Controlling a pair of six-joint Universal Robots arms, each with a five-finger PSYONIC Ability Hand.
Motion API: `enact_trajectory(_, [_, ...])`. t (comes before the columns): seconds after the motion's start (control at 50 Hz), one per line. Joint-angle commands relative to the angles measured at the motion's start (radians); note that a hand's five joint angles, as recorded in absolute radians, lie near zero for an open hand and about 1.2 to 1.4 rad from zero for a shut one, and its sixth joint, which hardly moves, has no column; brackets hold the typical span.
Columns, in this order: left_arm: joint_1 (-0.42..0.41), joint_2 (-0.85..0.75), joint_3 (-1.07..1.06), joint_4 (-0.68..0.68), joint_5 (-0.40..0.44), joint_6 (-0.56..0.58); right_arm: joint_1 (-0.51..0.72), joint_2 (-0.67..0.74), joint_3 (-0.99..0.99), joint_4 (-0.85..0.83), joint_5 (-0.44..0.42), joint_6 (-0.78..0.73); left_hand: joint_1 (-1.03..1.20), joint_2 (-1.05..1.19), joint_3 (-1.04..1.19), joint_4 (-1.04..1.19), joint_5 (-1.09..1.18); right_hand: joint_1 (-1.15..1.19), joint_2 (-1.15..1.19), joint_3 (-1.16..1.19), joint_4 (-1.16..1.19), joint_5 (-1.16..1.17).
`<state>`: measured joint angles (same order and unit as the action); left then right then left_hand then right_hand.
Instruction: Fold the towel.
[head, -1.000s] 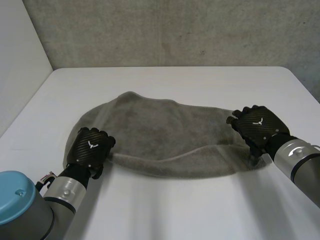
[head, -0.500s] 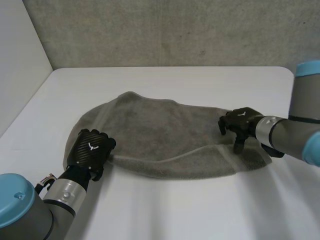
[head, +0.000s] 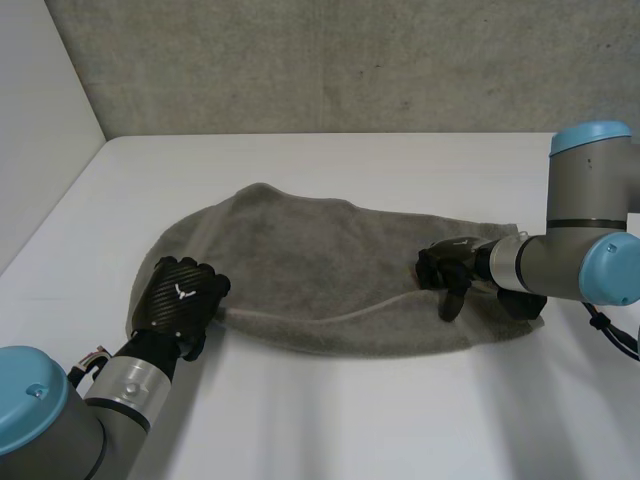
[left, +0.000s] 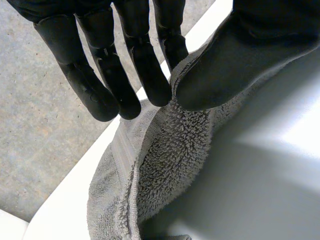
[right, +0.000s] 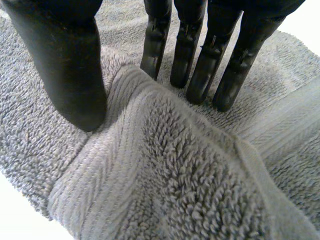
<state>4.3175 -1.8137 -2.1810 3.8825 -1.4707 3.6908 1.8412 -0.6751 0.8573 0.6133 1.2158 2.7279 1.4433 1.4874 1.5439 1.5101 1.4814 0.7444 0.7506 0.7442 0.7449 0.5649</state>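
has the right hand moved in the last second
Yes: the right hand slid inward across the towel, away from the table's right edge, toward the left hand.

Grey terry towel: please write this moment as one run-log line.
grey terry towel: spread on white table | left hand: pinches its left edge | right hand: open around a raised fold near its right end

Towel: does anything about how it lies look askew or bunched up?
Yes. The towel lies as a lopsided rounded shape, not a flat rectangle, its near edge rolled over. The right hand is open around a raised fold near its right end; the left hand pinches its left near edge. Nothing looks damaged.
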Motion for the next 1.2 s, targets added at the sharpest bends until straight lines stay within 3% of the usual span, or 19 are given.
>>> enact_trajectory(0.02, [0.001,0.001,0.003,0.0,0.0,0.0,-0.008,0.006,0.002,0.014,-0.009,-0.002,-0.047,-0.091,-0.148,-0.114,-0.26,0.587,0.58,0.587,0.586,0.592])
enact_trajectory(0.2, [0.01,-0.01,0.012,0.003,-0.003,0.0,-0.022,-0.109,0.089,0.013,-0.059,0.009,-0.047,-0.091,-0.148,-0.114,-0.26,0.652,0.646,0.652,0.651,0.657])
enact_trajectory(0.32, [0.019,-0.016,0.033,0.04,-0.005,0.0,-0.077,-0.29,0.338,-0.063,-0.148,0.007,-0.047,-0.091,-0.148,-0.114,-0.26,0.652,0.646,0.652,0.651,0.657])
enact_trajectory(0.48, [0.051,-0.084,0.072,0.152,-0.003,0.002,-0.125,-0.577,0.681,-0.325,-0.151,0.009,-0.047,-0.091,-0.148,-0.114,-0.26,0.652,0.646,0.652,0.651,0.657])
enact_trajectory(0.52, [0.054,-0.108,0.081,0.169,-0.005,0.002,-0.141,-0.68,0.811,-0.467,-0.145,0.028,-0.047,-0.091,-0.148,-0.114,-0.26,0.652,0.646,0.652,0.651,0.657])
enact_trajectory(0.62, [0.067,-0.17,0.107,0.179,-0.003,0.002,-0.181,-0.78,0.972,-0.659,-0.127,0.104,-0.047,-0.091,-0.148,-0.114,-0.26,0.652,0.646,0.652,0.651,0.657])
enact_trajectory(0.74, [0.08,-0.187,0.11,0.176,0.001,0.002,-0.189,-0.813,1.039,-0.771,-0.113,0.125,-0.417,-0.461,-0.517,-0.483,-0.629,0.652,0.646,0.652,0.651,0.657])
enact_trajectory(0.78, [0.082,-0.181,0.109,0.172,-0.003,0.003,-0.189,-0.813,1.04,-0.773,-0.108,0.125,-0.653,-0.697,-0.754,-0.72,-0.866,0.652,0.646,0.652,0.651,0.657])
enact_trajectory(0.86, [0.09,-0.171,0.101,0.17,-0.008,0.003,-0.191,-0.813,1.046,-0.78,-0.09,0.122,-0.684,-0.728,-0.784,-0.751,-0.896,0.652,0.646,0.652,0.651,0.657])
enact_trajectory(0.9, [0.097,-0.168,0.095,0.17,-0.01,0.003,-0.194,-0.813,1.046,-0.794,-0.046,0.122,-0.684,-0.728,-0.784,-0.751,-0.896,0.652,0.646,0.652,0.651,0.657])
enact_trajectory(1.0, [0.131,-0.145,0.078,0.157,-0.011,0.002,-0.188,-0.813,1.046,-0.811,-0.027,0.113,-0.643,-0.687,-0.744,-0.71,-0.856,0.652,0.646,0.652,0.651,0.657])
enact_trajectory(1.02, [0.146,-0.136,0.075,0.134,-0.01,-0.001,-0.188,-0.813,1.046,-0.811,-0.027,0.113,-0.407,-0.451,-0.508,-0.474,-0.62,0.652,0.646,0.652,0.651,0.657])
enact_trajectory(1.04, [0.146,-0.136,0.075,0.133,-0.01,-0.002,-0.186,-0.813,1.048,-0.811,-0.027,0.11,-0.405,-0.449,-0.505,-0.472,-0.617,0.652,0.646,0.652,0.651,0.657])
enact_trajectory(1.06, [0.155,-0.131,0.075,0.112,-0.005,-0.005,-0.183,-0.814,1.049,-0.811,-0.024,0.108,-0.108,-0.153,-0.209,-0.175,-0.321,0.652,0.646,0.652,0.651,0.657])
enact_trajectory(1.08, [0.16,-0.13,0.076,0.089,-0.003,-0.006,-0.183,-0.814,1.049,-0.811,-0.024,0.108,-0.048,-0.092,-0.148,-0.114,-0.26,0.652,0.646,0.652,0.651,0.657])
enact_trajectory(1.2, [0.153,-0.127,0.087,0.012,-0.003,-0.005,-0.18,-0.82,1.048,-0.811,-0.018,0.082,-0.047,-0.091,-0.148,-0.114,-0.26,0.652,0.646,0.652,0.651,0.657])
